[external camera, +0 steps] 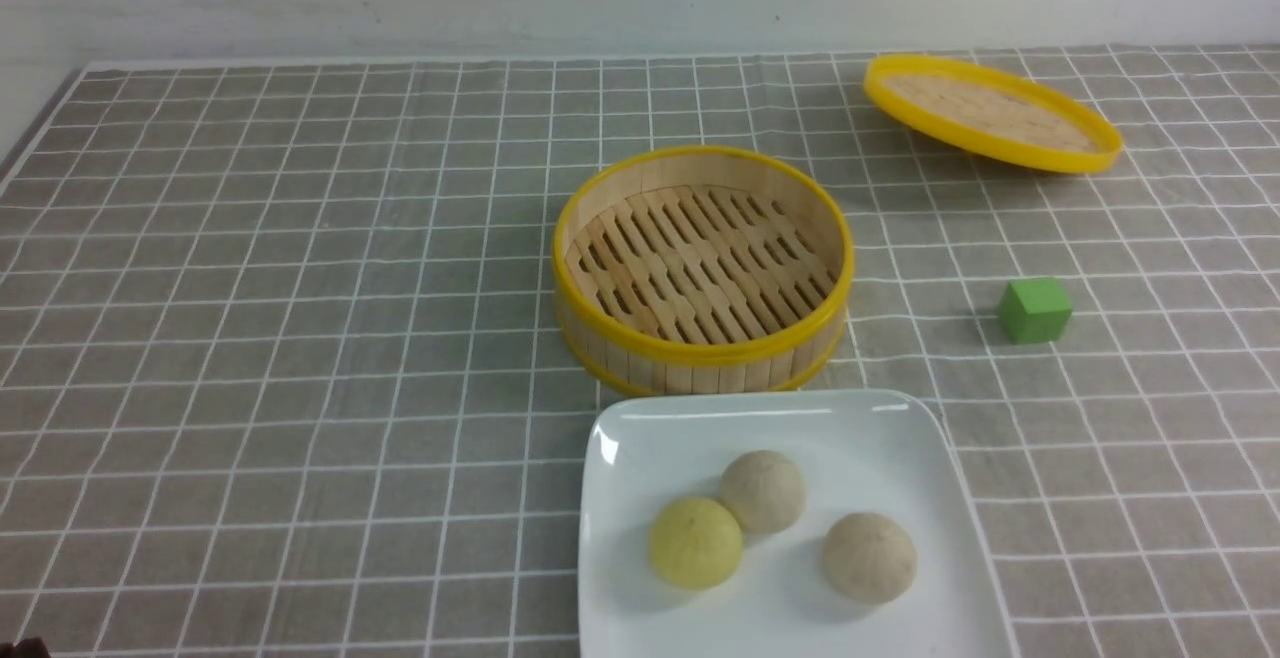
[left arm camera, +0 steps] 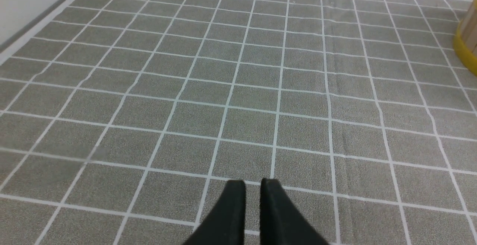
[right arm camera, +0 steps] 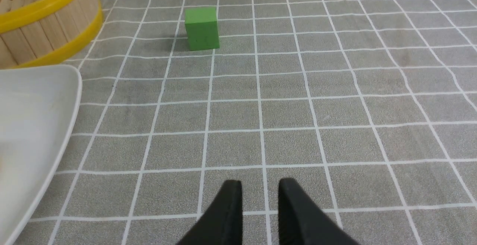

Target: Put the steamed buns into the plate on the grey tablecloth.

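Note:
Two pale beige steamed buns (external camera: 763, 490) (external camera: 869, 557) lie in the white square plate (external camera: 640, 423) at the front middle of the grey tablecloth (external camera: 300, 288). A brighter yellow bun (external camera: 695, 542) lies beside them in the plate. Neither gripper shows in the front view. In the left wrist view my left gripper (left arm camera: 252, 182) is shut and empty over bare cloth. In the right wrist view my right gripper (right arm camera: 260, 182) is empty, its jaws a little apart, over bare cloth beside the plate's edge (right arm camera: 33, 126).
An empty bamboo steamer basket (external camera: 700, 353) stands just behind the plate; it also shows in the right wrist view (right arm camera: 44, 32) and at the edge of the left wrist view (left arm camera: 467, 40). Its lid (external camera: 990, 113) lies at the back right. A green cube (external camera: 1035, 310) (right arm camera: 202, 28) sits right of the basket.

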`<state>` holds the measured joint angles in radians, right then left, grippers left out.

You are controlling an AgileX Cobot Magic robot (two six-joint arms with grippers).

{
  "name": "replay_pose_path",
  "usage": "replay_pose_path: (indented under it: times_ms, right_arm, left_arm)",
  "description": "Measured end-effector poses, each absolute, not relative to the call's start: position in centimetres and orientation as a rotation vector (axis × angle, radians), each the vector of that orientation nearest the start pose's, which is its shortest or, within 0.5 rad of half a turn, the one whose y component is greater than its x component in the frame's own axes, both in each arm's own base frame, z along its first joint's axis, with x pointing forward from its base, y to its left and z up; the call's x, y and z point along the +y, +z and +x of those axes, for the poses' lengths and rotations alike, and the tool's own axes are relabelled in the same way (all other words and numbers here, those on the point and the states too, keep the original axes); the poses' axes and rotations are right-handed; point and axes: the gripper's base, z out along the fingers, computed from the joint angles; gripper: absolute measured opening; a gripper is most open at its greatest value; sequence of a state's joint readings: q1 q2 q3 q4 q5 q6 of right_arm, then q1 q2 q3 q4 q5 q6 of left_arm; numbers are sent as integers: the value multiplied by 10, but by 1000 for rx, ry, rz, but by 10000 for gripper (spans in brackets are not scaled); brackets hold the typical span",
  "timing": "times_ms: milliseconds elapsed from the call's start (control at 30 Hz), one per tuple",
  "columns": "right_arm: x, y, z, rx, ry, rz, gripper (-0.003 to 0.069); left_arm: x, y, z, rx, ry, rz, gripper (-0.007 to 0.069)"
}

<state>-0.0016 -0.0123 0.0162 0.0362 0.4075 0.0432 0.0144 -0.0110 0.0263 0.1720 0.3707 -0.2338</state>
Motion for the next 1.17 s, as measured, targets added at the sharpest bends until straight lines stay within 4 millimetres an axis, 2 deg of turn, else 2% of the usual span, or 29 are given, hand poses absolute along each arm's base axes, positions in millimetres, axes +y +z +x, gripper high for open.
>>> replay_pose_path:
  times_ms: [1167]
  right_arm:
    - [1, 172, 51, 1894, 65, 64, 207]
  left_arm:
    - [6, 172, 53, 1860, 19, -123, 127]
